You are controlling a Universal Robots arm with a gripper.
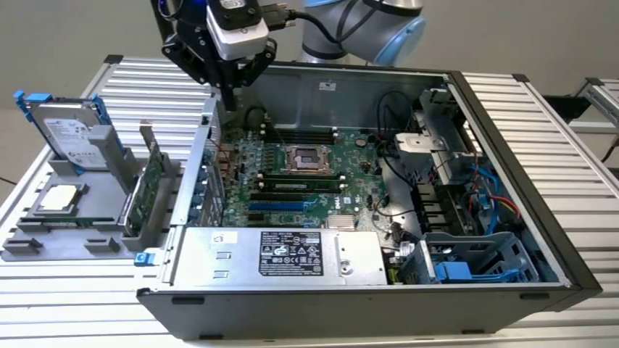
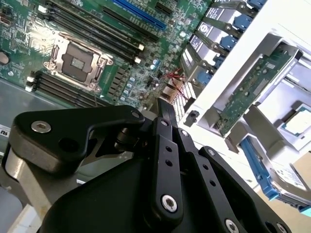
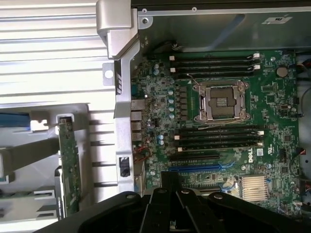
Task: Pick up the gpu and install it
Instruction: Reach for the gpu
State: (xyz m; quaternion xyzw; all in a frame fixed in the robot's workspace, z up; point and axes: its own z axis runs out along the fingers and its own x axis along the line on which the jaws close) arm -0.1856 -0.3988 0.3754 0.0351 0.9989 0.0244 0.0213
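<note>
The gpu (image 1: 145,190) is a thin green card standing on edge in a grey holder at the exterior view's left, outside the open computer case. It also shows as a green strip in the first wrist view (image 3: 68,170) and in the second wrist view (image 2: 248,90). My gripper (image 1: 229,98) hangs above the case's rear wall, up and to the exterior view's right of the gpu and apart from it. Its black fingers (image 2: 164,114) lie together with nothing between them, over the motherboard's edge (image 3: 170,180).
The open case holds the motherboard (image 1: 290,174) with an empty processor socket (image 3: 218,102) and a blue slot (image 3: 199,167). A silver power supply (image 1: 280,254) lies along the front. A hard drive with blue clips (image 1: 68,134) and a square processor chip (image 1: 60,197) sit by the gpu.
</note>
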